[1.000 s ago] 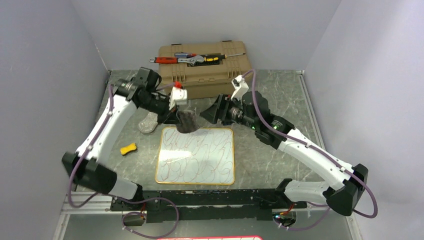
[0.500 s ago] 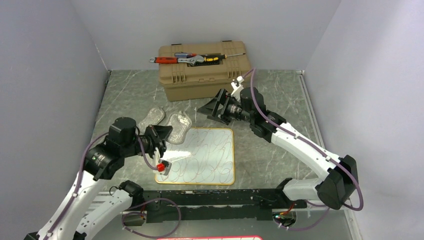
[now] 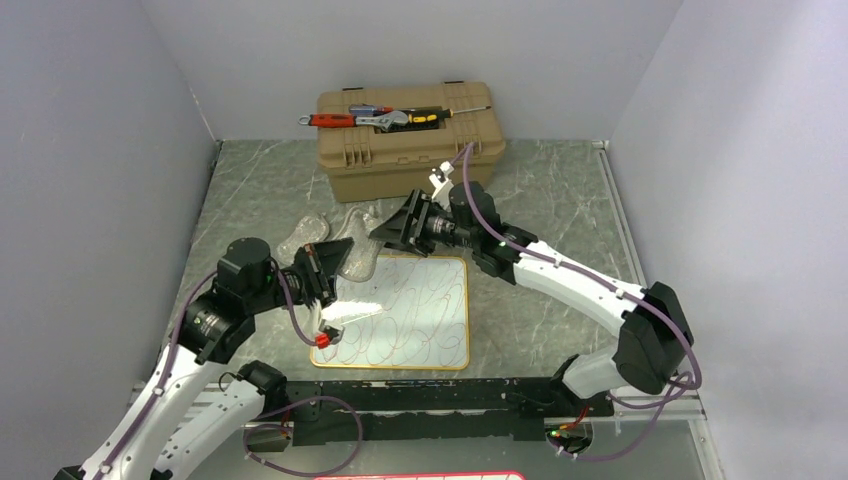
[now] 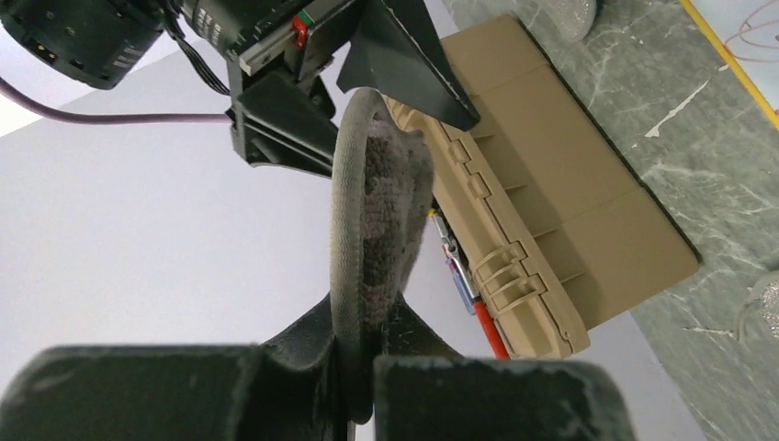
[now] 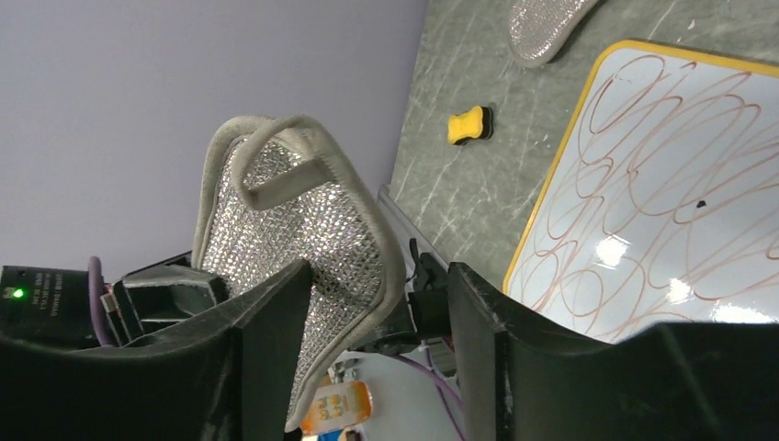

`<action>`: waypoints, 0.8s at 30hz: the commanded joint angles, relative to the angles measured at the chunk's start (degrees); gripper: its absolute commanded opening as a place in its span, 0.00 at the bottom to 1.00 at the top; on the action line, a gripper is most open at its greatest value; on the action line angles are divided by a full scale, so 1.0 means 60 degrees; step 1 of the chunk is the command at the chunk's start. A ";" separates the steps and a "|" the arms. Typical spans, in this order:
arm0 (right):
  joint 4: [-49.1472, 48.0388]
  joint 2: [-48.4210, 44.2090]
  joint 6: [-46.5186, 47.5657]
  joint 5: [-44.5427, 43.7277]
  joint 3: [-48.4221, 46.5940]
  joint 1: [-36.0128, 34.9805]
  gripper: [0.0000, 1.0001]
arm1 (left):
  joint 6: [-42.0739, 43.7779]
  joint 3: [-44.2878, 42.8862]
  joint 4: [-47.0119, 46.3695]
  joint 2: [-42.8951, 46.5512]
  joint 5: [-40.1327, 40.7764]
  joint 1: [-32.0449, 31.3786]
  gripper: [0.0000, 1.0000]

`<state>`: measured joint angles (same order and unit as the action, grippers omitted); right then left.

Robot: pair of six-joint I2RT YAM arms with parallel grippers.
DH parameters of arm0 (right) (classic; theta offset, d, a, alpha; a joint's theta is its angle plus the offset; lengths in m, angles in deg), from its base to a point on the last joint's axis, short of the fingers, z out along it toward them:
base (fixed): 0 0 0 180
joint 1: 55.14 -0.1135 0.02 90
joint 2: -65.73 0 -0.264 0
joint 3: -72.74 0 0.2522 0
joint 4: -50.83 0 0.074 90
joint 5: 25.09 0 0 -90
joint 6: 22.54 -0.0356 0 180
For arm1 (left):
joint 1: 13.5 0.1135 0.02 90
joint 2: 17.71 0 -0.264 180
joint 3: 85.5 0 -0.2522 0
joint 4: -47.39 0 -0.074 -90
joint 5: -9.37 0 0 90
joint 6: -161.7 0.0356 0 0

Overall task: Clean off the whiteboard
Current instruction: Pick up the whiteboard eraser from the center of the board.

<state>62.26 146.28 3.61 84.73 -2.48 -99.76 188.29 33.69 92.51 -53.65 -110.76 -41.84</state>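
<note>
Your whiteboard (image 3: 400, 315) lay flat and face up on the marbled table (image 3: 560, 200). It sat in front of the tan toolbox (image 3: 410, 155) and apart from it, its yellow-orange rim square with the toolbox's front. From above, its longer side seemed to run parallel to that front, though only slightly longer. Red-brown scribbled loops covered its face.

Between the toolbox and the board's far left corner, your left gripper (image 4: 363, 367) was clamped on the bound edge of a silver pot-holder pad (image 4: 377, 211), holding it up on edge. Your right gripper (image 5: 372, 285) stood with its jaws apart, straddling the pad's other end. You could not tell whether either finger touched it. Your left wrist overlapped the board's left rim.

A second silver pad (image 3: 305, 232) lay on the table off the toolbox's front left corner. A yellow eraser (image 5: 468, 126) sat farther from the toolbox, left of the board. A wrench (image 3: 385, 120) and a screwdriver (image 3: 440, 114) rested on the toolbox lid. A small orange label (image 5: 335, 404) showed in the right wrist view, its print too blurred to read.
</note>
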 commanded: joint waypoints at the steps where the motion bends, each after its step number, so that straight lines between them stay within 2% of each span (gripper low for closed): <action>1: -0.0808 0.0257 0.0054 -0.0223 -0.0548 -0.0139 0.53 | 0.0363 -0.0023 -0.0459 0.0162 -0.0412 -0.0023 0.04; 3: -0.1084 0.0336 0.0172 -0.0176 -0.0643 -0.0155 0.39 | 0.0177 -0.0146 -0.0134 0.0160 -0.0419 -0.0023 0.04; 4: -0.1296 0.0312 0.0250 -0.0137 -0.0629 -0.0152 0.25 | 0.0091 -0.0266 0.0120 0.0166 -0.0437 -0.0023 0.04; 6: -0.1629 0.0157 0.0459 0.0004 -0.0565 -0.0138 0.05 | -0.0223 -0.0361 0.0472 0.0163 -0.0411 -0.0023 0.15; 7: -0.1646 0.0046 0.0624 0.0008 -0.0555 -0.0129 0.00 | -0.0345 -0.0402 0.0714 0.0170 -0.0338 -0.0023 0.21; 10: -0.1799 -0.0509 0.1057 0.0105 -0.0392 0.0084 0.00 | -0.1009 -0.0475 0.1365 0.0204 -0.0233 -0.0023 0.32; 12: -0.1743 -0.0851 0.1403 0.0363 -0.0325 0.0373 0.00 | -0.1268 -0.0513 0.2005 0.0190 -0.0140 -0.0023 0.44; 14: -0.1297 -0.1091 0.1723 0.0521 -0.0377 0.0732 0.00 | -0.1797 -0.0607 0.2405 0.0223 -0.0310 -0.0022 0.44; 15: -0.1271 -0.1148 0.1885 0.0896 -0.0409 0.0911 0.00 | -0.2072 -0.0665 0.2604 0.0220 -0.0418 -0.0019 0.50; 16: -0.1024 -0.1185 0.2123 0.1071 -0.0552 0.1051 0.00 | -0.2323 -0.0724 0.2836 0.0206 -0.0516 -0.0023 0.62; 17: -0.0505 -0.1197 0.2638 0.1119 -0.0796 0.1144 0.00 | -0.2400 -0.0783 0.3240 0.0194 -0.0543 -0.0023 0.92; 18: 0.0079 -0.1196 0.3345 0.1167 -0.1113 0.1203 0.00 | -0.2489 -0.0880 0.3633 0.0179 -0.0499 -0.0023 0.99; 20: 0.1460 -0.1133 0.4846 0.1595 -0.1798 0.1321 0.00 | -0.3489 -0.1142 0.3973 0.0116 -0.0361 -0.0023 0.99; 24: 0.4144 -0.1019 0.7776 0.2030 -0.2881 0.1328 0.00 | -0.8507 -0.2594 0.3372 -0.0775 0.0312 -0.0023 0.99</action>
<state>71.55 140.54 29.58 91.48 -13.19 -91.63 165.87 27.18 112.46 -53.67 -110.80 -41.84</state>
